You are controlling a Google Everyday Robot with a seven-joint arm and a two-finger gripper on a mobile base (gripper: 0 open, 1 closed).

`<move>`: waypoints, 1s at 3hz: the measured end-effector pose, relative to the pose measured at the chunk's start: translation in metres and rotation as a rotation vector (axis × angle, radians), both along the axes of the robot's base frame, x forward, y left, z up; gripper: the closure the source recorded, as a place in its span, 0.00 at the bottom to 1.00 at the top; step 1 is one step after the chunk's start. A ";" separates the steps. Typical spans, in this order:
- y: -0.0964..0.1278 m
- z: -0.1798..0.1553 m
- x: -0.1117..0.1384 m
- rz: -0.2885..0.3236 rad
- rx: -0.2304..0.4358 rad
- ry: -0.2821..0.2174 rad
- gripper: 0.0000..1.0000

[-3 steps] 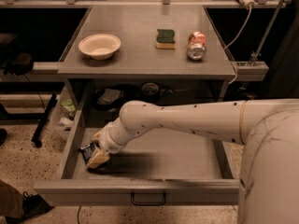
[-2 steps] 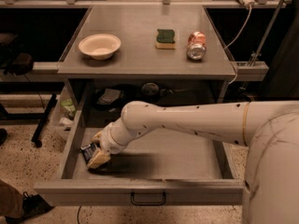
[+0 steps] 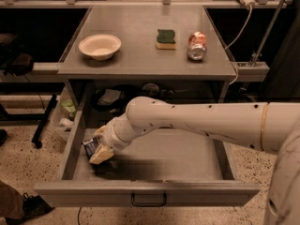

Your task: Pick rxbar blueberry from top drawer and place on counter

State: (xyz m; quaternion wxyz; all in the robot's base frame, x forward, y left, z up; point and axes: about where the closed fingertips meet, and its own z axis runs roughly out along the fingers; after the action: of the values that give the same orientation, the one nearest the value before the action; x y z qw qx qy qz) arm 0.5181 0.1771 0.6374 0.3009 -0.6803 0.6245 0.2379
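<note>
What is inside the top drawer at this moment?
In the top drawer, near its left wall, is the rxbar blueberry, with the gripper right against it. The arm covers part of the drawer floor and part of the bar, so anything beneath it is hidden.

dim, warm light comes from above; the surface is softly lit, while the tool, low inside the top drawer, throws a dark shadow on its floor.

- Lab or workshop, I think; background's dim.
- Grey metal counter with a bowl, sponge and can on it, speckled floor, loose cable behind.
- My gripper sits in the top drawer, clamped on the rxbar blueberry.
</note>
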 end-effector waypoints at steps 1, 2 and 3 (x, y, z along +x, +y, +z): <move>-0.013 0.022 0.000 -0.023 -0.001 -0.037 1.00; -0.029 0.045 -0.001 -0.055 -0.007 -0.064 1.00; -0.047 0.072 0.005 -0.095 -0.040 -0.089 1.00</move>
State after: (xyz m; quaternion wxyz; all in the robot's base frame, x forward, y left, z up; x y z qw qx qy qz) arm 0.5232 0.1304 0.7093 0.3259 -0.6656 0.6468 0.1802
